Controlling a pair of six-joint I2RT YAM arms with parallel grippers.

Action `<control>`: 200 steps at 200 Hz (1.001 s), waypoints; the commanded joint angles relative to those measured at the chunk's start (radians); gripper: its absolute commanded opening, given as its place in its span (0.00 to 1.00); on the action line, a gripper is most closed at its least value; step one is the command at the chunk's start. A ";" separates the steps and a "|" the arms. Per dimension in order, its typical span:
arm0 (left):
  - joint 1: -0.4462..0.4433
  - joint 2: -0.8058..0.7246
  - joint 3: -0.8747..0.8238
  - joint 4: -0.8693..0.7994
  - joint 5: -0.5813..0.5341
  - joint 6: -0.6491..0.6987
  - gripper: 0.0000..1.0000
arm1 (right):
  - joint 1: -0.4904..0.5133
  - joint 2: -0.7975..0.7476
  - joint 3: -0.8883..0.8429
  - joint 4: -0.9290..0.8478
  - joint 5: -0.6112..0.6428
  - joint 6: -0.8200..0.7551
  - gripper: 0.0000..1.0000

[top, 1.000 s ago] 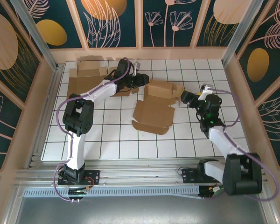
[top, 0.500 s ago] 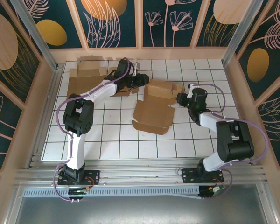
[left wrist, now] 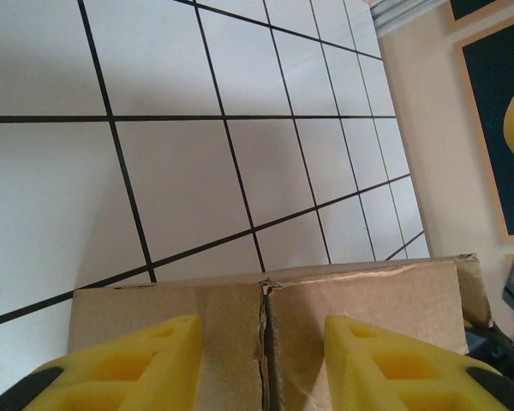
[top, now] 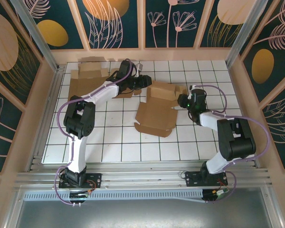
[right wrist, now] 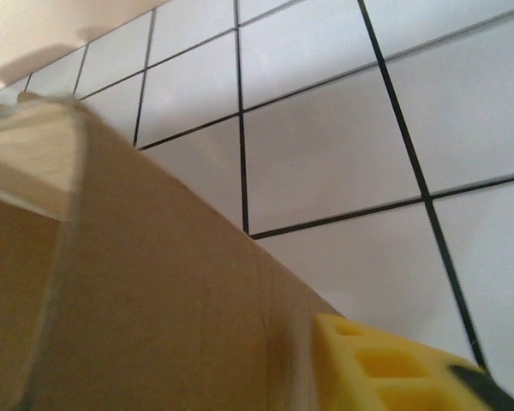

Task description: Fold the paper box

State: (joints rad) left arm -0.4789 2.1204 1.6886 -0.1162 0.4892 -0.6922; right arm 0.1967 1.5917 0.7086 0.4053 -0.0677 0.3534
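The left gripper (top: 143,81) stands with its yellow fingers (left wrist: 120,364) parted, and cardboard lies across the gap rather than being pinched. The right gripper (top: 182,100) shows one yellow finger (right wrist: 385,368) against a brown panel; I cannot tell whether it is clenched. The single paper box (top: 156,111), half-formed, sits mid-table with its raised wall at 12 o'clock and its flat flap toward 6. The left gripper meets its 11 o'clock edge, the right its 2 o'clock corner. A second flat cardboard sheet (top: 85,80) lies at 10 o'clock. Bare tiles of the table (top: 114,142) run at 6 o'clock, out to the metal rail, and 3 o'clock, toward the wooden wall (top: 240,95).
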 commanded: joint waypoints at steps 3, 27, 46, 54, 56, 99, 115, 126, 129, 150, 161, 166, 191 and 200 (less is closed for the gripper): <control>-0.008 -0.020 -0.001 -0.030 -0.007 0.009 0.41 | 0.010 0.004 0.058 -0.065 -0.002 0.079 0.24; -0.009 -0.018 -0.003 -0.028 -0.005 0.008 0.41 | 0.011 -0.024 0.078 -0.108 -0.007 0.163 0.23; -0.010 -0.014 0.000 -0.026 -0.003 0.006 0.40 | 0.011 -0.025 0.125 -0.182 -0.011 0.249 0.23; -0.010 -0.012 0.003 -0.027 -0.003 0.005 0.41 | 0.012 -0.022 0.145 -0.212 -0.021 0.273 0.23; -0.012 -0.012 0.003 -0.027 -0.004 0.005 0.41 | 0.012 -0.020 0.151 -0.218 -0.022 0.281 0.23; -0.018 -0.001 0.016 -0.026 -0.002 0.001 0.41 | 0.039 -0.018 0.182 -0.242 -0.068 0.426 0.18; -0.021 0.005 0.022 -0.027 -0.003 0.000 0.40 | 0.062 -0.019 0.195 -0.241 -0.067 0.428 0.18; -0.022 0.008 0.026 -0.025 -0.003 -0.004 0.41 | 0.079 -0.016 0.206 -0.240 -0.059 0.408 0.19; -0.023 0.010 0.027 -0.026 -0.002 -0.005 0.41 | 0.083 -0.013 0.209 -0.240 -0.054 0.396 0.20; -0.026 0.012 0.029 -0.023 -0.003 -0.007 0.41 | 0.113 0.006 0.237 -0.278 -0.007 0.343 0.21; -0.026 0.013 0.029 -0.023 -0.002 -0.006 0.41 | 0.122 0.015 0.246 -0.291 0.000 0.339 0.21; -0.026 0.013 0.029 -0.023 -0.003 -0.007 0.41 | 0.126 0.016 0.248 -0.293 -0.002 0.342 0.21; -0.027 0.015 0.030 -0.024 -0.002 -0.005 0.41 | 0.156 0.014 0.270 -0.311 0.045 0.299 0.22; -0.027 0.015 0.028 -0.024 -0.002 -0.003 0.41 | 0.163 0.013 0.283 -0.325 0.077 0.267 0.22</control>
State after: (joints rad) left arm -0.4847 2.1208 1.7020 -0.1158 0.4450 -0.6933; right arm 0.3252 1.6047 0.9253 0.0673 -0.0406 0.6823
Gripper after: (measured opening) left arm 0.408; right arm 0.217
